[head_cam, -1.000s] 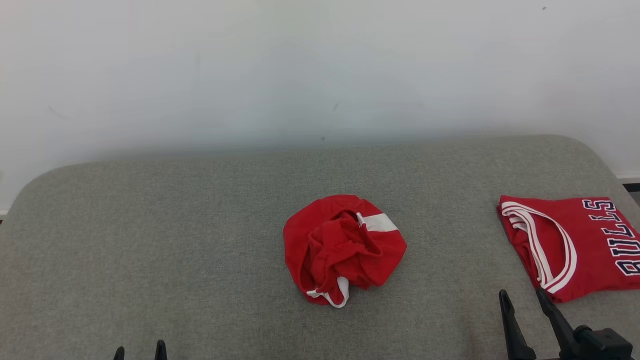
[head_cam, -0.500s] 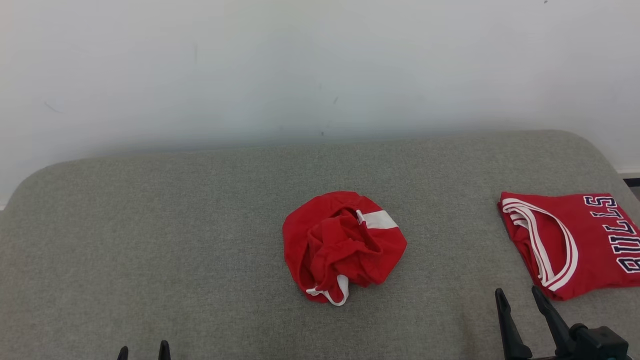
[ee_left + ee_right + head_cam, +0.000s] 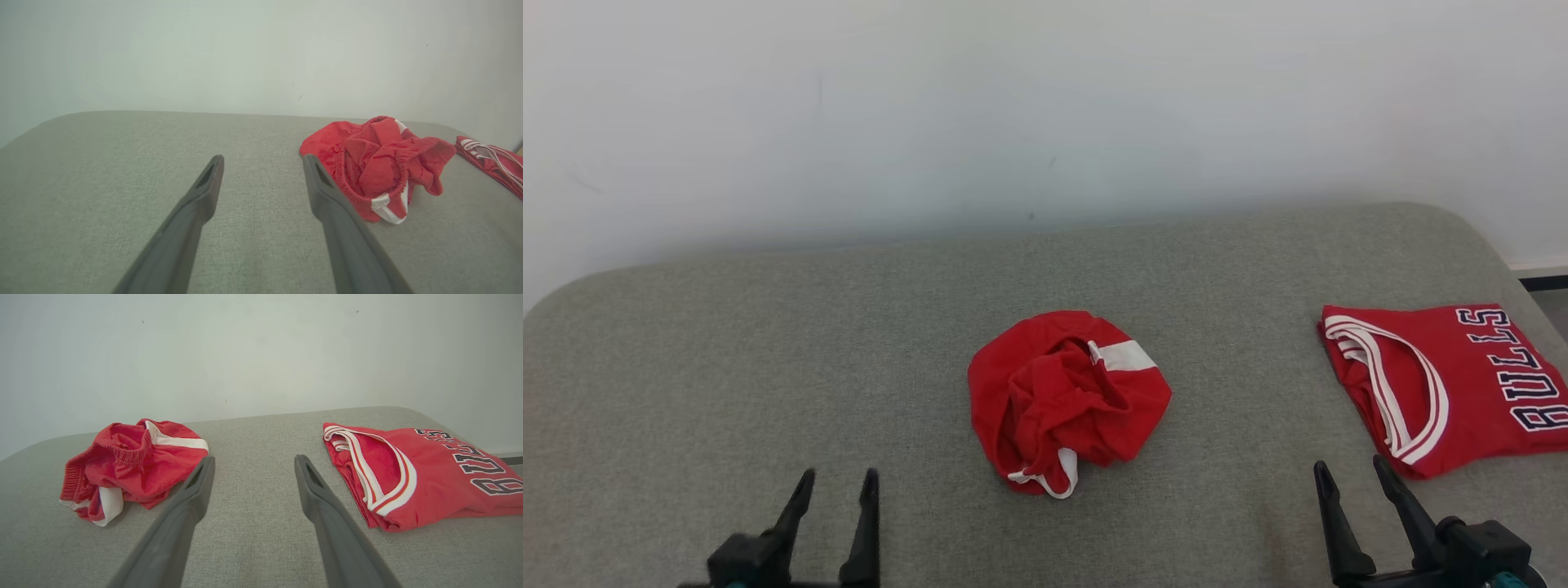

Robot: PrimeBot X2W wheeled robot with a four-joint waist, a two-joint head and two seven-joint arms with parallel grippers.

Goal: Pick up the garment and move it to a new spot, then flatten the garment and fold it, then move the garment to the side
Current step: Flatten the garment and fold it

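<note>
Hovering low over the near edge of the grey cushion [image 3: 768, 343], toward its left corner: left gripper [image 3: 840, 475], fingers spread wide, gripping nothing, bare fabric between them. Same picture toward the near right corner: right gripper [image 3: 1348, 463], fingers parted just as wide, empty too, tips aimed at the far edge. No contact with cloth on either side.

Looking along the left fingers from the wrist: crumpled red shorts [image 3: 376, 163] ahead and off to the right, one dark finger crossing in front of the heap's edge in that view. Looking along the right fingers: bare cushion straight ahead, shorts off to the left, folded Bulls jersey [image 3: 429, 473] off to the right, lying near that fingertip, untouched.

Moving out to the middle of the cushion, from the head: shorts bunched into a rounded heap, elastic waistband puckered, one white stripe on top toward the far edge, another white strip curling out at the near side. Sitting about midway between left and right edges, well apart from both grippers.

Over by the right edge: jersey flat and folded, white-and-red trim looping round an opening, dark BULLS lettering running toward the edge, cut off by the frame. Well apart from the shorts. Beyond the far edge, plain white wall [image 3: 1045, 106].
</note>
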